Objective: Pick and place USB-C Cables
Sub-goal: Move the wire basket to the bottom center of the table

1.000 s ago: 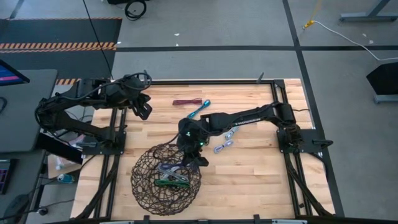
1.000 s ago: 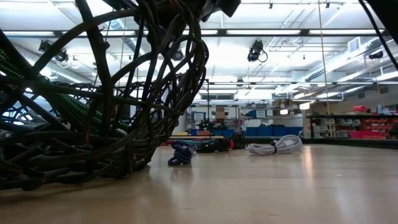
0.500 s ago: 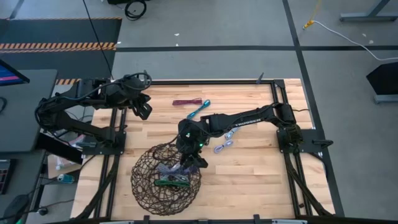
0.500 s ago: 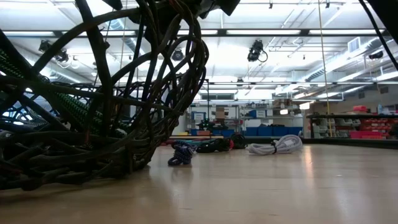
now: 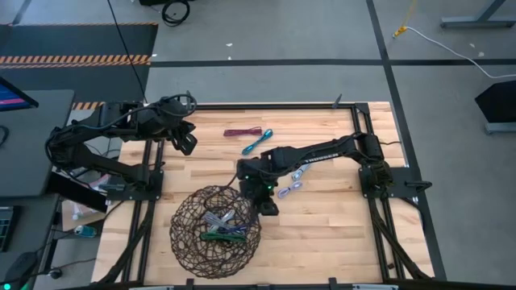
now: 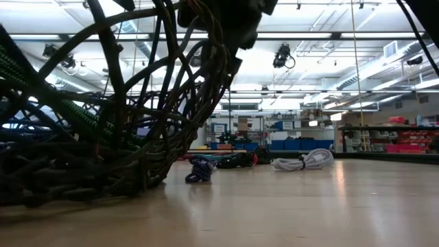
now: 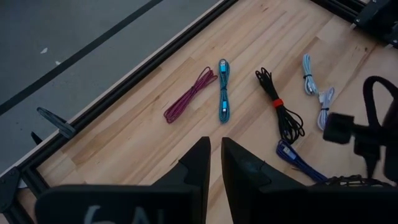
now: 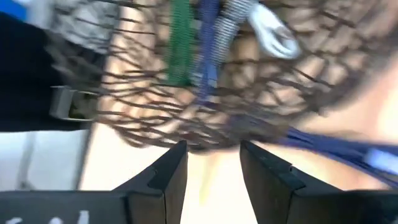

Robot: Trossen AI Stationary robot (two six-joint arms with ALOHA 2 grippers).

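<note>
The table (image 5: 322, 225) stretches under me, and the big wire basket (image 5: 187, 242) sits just beside my right gripper (image 5: 268, 208), whose fingers are spread with nothing between them. In the basket lie green, purple and grey cables (image 5: 219, 229). Behind my right gripper more cables wait on the wood: light ones (image 5: 290, 184), then teal (image 5: 258, 142) and maroon (image 5: 244, 131). My left gripper (image 5: 186, 145) hangs well apart, fingers nearly together.

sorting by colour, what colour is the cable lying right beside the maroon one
Teal cable, lying beside the maroon cable on the wooden table; the left wrist view shows it best.
</note>
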